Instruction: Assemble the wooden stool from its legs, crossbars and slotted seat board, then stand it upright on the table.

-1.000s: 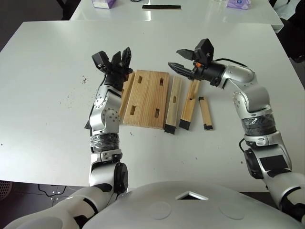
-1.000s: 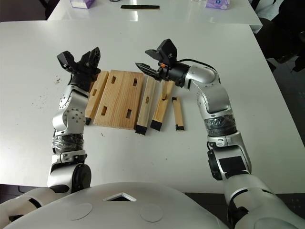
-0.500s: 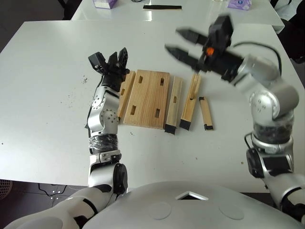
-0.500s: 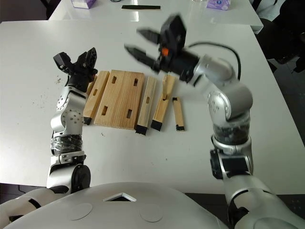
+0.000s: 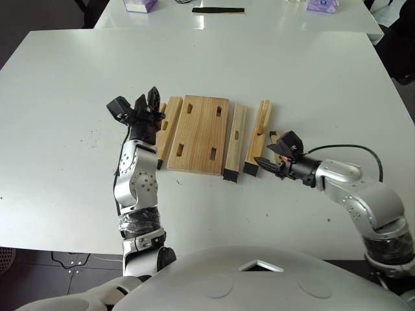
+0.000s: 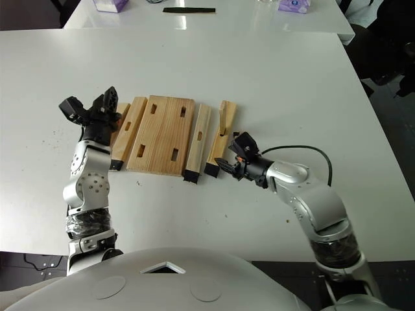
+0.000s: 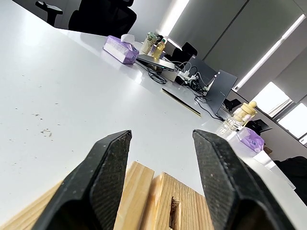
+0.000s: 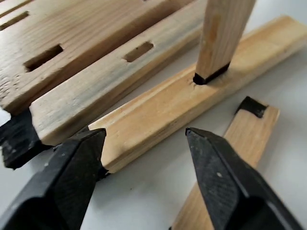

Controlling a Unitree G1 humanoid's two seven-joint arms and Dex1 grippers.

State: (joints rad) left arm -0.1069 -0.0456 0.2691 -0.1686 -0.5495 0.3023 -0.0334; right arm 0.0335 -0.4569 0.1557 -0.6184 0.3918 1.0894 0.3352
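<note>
Our left gripper [image 5: 137, 109] hovers, fingers spread wide and empty, over the far end of the leftmost leg [image 5: 170, 128], while our right gripper [image 5: 264, 162] lies low at the near end of the rightmost leg [image 5: 257, 144], fingers parted and holding nothing. The slotted seat board [image 5: 198, 133] lies flat between those legs on the white table [image 5: 65, 84]; a second table [image 5: 272, 19] with purple tissue boxes [image 5: 141, 5] stands beyond.
</note>
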